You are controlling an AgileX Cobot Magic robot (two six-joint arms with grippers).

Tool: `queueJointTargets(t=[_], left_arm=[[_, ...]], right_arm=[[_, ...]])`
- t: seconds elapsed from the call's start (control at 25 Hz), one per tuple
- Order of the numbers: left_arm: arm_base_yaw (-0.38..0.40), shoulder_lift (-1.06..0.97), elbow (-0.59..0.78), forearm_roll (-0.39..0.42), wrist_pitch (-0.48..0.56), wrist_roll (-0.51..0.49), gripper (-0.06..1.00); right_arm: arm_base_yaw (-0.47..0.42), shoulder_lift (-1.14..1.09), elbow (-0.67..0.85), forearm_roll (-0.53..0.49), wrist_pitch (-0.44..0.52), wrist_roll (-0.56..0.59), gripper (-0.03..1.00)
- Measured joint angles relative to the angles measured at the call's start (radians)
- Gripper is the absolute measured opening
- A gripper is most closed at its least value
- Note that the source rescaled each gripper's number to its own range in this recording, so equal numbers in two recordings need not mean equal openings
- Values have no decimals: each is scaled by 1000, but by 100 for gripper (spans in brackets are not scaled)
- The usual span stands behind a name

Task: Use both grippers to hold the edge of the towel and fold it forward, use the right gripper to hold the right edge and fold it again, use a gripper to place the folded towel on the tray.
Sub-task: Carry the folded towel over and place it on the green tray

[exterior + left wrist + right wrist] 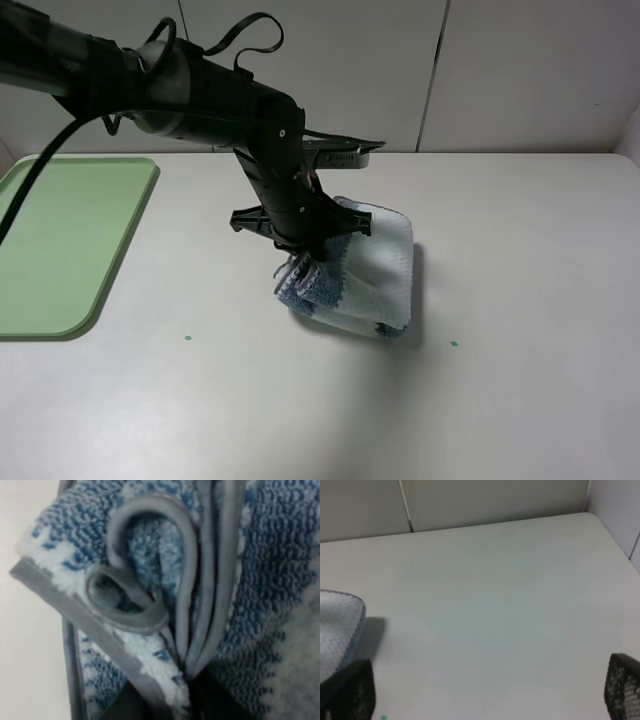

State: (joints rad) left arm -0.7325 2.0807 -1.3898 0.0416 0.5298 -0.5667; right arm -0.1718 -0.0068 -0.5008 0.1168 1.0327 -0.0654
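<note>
I see the towel bunched in my left gripper, clamped on its hem; the tray lies well apart. My right gripper gapes wide, holding nothing.

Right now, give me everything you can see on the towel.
The towel is terry cloth in blue and whitish stripes with a thin grey hem. It is folded into a thick, roughly square bundle lying on the white table, right of the green tray and apart from it. The left claw is shut on its near-left edge, bunching several layers; the left wrist view shows hem edges curled into loops and pressed together at the jaws. The pinched edge looks raised. Nothing else touches it.
</note>
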Motion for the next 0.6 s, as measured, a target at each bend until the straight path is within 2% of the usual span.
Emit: queueJointTargets(t=[0.6], left_arm=[[12, -190, 1, 119, 158, 0, 12]], right_arm=[[0, 0, 0, 0, 0, 0, 100]])
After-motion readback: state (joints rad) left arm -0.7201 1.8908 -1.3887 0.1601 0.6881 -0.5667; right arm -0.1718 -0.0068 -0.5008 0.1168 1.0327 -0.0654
